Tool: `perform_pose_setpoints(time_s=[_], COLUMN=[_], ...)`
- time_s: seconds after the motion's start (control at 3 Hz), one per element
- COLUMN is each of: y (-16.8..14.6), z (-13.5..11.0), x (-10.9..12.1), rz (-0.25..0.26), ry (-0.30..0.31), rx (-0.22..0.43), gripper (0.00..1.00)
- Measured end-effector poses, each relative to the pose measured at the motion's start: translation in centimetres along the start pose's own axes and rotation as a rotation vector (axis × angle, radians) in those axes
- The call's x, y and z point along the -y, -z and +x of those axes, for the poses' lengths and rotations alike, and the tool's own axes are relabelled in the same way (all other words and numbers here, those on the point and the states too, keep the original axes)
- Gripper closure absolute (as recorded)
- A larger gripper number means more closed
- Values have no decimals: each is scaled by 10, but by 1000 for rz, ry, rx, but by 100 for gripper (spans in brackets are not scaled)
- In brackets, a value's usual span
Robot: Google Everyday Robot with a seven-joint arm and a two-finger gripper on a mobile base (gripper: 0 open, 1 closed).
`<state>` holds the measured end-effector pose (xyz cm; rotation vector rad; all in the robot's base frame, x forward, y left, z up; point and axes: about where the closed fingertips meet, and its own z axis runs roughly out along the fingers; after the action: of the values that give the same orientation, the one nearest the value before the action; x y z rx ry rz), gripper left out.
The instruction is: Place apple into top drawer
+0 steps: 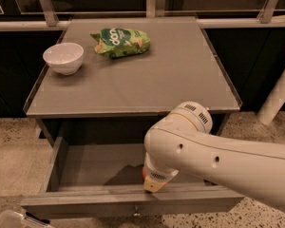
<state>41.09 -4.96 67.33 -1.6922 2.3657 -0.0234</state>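
Note:
The top drawer [85,167] stands pulled out under the grey table, with its flat front panel [109,204] and small knob [134,213] toward me. My white arm reaches down into the drawer from the right. My gripper [152,185] is low inside the drawer just behind the front panel, mostly hidden by the wrist. A red-orange sliver of the apple [144,173] shows at the left edge of the wrist, inside the drawer. Whether the apple is held or rests on the drawer floor, I cannot tell.
A white bowl [63,57] sits at the table's left edge. A green snack bag [120,42] lies at the back centre of the tabletop [180,80]. A pale pole [278,94] leans at the right. A clear plastic object [4,220] is at the bottom left.

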Motion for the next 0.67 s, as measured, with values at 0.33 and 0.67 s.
perform_pose_setpoints(time_s=[0.33,0.67], y=[2,2], z=[0,0], x=[0,0], rz=[0,0], ry=[0,0], rx=[0,0], gripper=[100,82])
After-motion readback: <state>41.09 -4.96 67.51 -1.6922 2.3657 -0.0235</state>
